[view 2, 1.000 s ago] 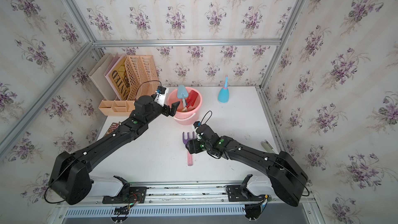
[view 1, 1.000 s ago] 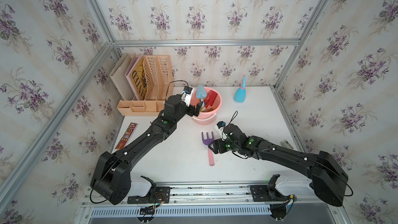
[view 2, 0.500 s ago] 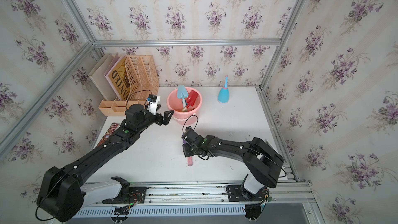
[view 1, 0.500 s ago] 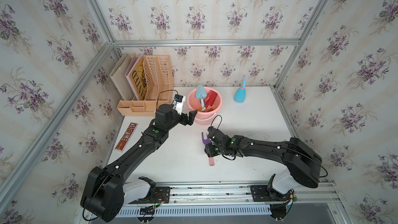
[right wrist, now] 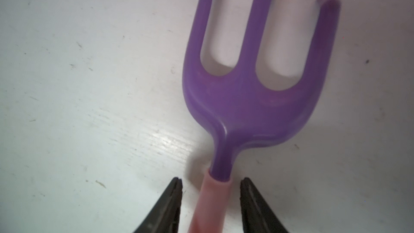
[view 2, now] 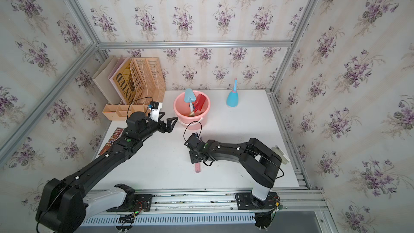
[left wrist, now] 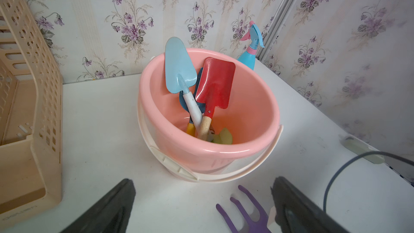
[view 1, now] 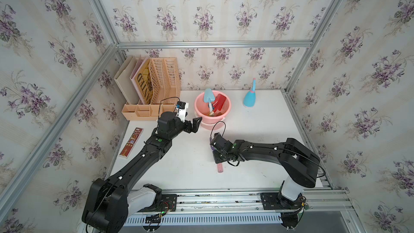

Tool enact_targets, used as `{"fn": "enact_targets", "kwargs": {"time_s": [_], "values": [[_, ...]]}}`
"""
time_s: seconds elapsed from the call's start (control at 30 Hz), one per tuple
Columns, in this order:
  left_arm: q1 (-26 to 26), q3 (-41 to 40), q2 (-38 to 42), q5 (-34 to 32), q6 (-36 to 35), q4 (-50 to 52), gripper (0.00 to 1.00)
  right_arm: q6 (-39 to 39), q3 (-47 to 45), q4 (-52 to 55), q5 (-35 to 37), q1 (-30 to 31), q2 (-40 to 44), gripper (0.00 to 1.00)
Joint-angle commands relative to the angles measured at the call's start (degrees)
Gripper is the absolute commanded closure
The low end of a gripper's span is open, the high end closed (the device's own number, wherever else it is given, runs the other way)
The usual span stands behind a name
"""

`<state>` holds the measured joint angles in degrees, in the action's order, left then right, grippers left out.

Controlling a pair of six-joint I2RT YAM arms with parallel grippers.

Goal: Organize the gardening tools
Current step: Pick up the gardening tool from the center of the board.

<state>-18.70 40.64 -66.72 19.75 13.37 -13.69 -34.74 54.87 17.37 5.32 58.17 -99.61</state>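
The purple fork is a one-piece plastic head with three blunt prongs curling up at the tips, a shallow dished shoulder and a short neck socketed into a round pink handle. It lies flat on the white table, just below the frame centre in both top views. There only the end of the pink handle and a sliver of the purple head show past the arm.

The right gripper is lowered over the handle, just behind the neck. Its jaws are partly open and straddle the handle, one on each side. A narrow gap shows at each side, so nothing is gripped.

The left gripper sits at frame centre, up and to the left of the fork. Its jaws are spread wide and hold nothing.

Just beyond it stands the pink bucket. Inside, a light-blue trowel and a red spade stand blade up, handles crossed. A blue fork with a yellow handle is partly hidden behind them. A lime spade lies at the bottom.

A blue spray bottle stands upright to the right of the bucket, near the back wall.
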Motion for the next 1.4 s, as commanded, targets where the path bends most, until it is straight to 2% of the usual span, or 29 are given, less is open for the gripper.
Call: {"fn": "enact_targets", "kwargs": {"time_s": [0.0,0.17,0.43,0.9,1.13,1.37], "values": [[0.9,-0.7,0.5,4.1,1.5,-2.5,0.01,-0.2,0.3,0.0,0.9,0.1,-0.7,0.58],[2.1,-1.1,1.0,8.0,2.1,-1.8,0.01,0.0,0.4,-0.1,0.6,0.1,-1.3,0.69],[2.1,-0.7,2.1,9.4,1.0,2.5,0.01,-0.2,-0.5,-0.4,1.4,0.1,-0.1,1.00],[2.1,-2.3,4.2,7.7,-0.2,7.7,0.01,1.3,-5.6,-2.9,10.3,-1.0,20.5,1.00],[2.1,-2.1,3.6,8.0,-0.5,8.3,0.01,5.7,-5.0,-6.9,16.9,-1.8,30.3,1.00],[2.1,-2.0,2.5,9.1,-0.2,8.8,0.01,12.2,-2.1,-14.2,19.0,-5.4,32.2,1.00]]}}
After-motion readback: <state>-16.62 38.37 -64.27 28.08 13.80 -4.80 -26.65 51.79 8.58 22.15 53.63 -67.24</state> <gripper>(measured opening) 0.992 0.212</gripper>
